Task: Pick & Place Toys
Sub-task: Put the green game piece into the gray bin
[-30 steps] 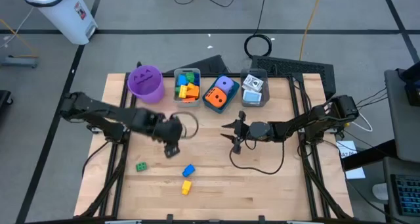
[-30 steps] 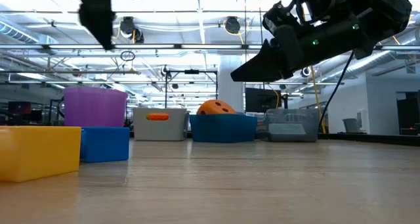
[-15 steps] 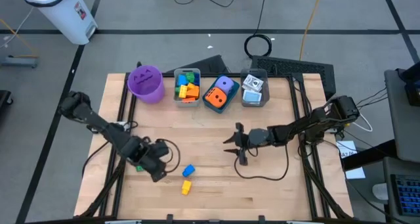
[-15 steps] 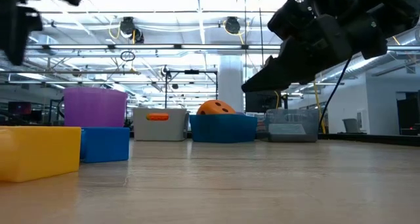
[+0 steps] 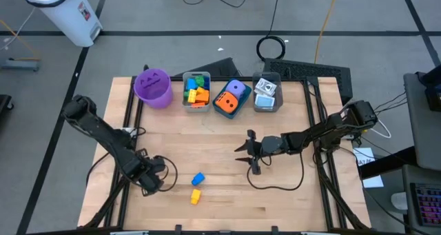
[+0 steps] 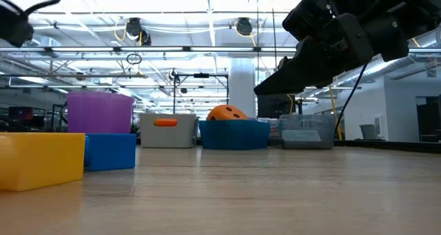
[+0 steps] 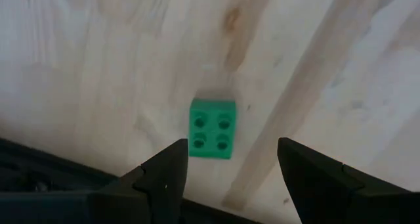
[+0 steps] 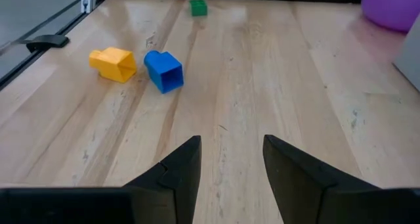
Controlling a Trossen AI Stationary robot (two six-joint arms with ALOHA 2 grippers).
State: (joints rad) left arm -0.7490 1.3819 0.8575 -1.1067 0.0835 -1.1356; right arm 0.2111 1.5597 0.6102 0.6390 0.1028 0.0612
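Note:
A green brick (image 7: 212, 129) lies flat on the table, studs up. My left gripper (image 7: 231, 145) hangs open above it near the table's front left (image 5: 150, 182), one finger on either side, apart from it. It hides the brick in the high view. A blue brick (image 5: 198, 178) and a yellow brick (image 5: 195, 196) lie on the table to its right; both also show in the right wrist view, the blue brick (image 8: 163, 70) and the yellow one (image 8: 113, 64). My right gripper (image 5: 249, 153) is open and empty over the table's middle.
Along the far edge stand a purple cup (image 5: 152, 88), a grey bin (image 5: 196, 90) with several bricks, a blue bin (image 5: 231, 98) with orange and purple dice, and a clear bin (image 5: 266, 93) with printed cubes. A black cable (image 5: 275, 174) loops on the table near my right arm.
My left gripper has gone from the table's middle toward its near left corner and now hangs over the green brick. My right gripper has moved a little toward the near edge. The bricks have kept still.

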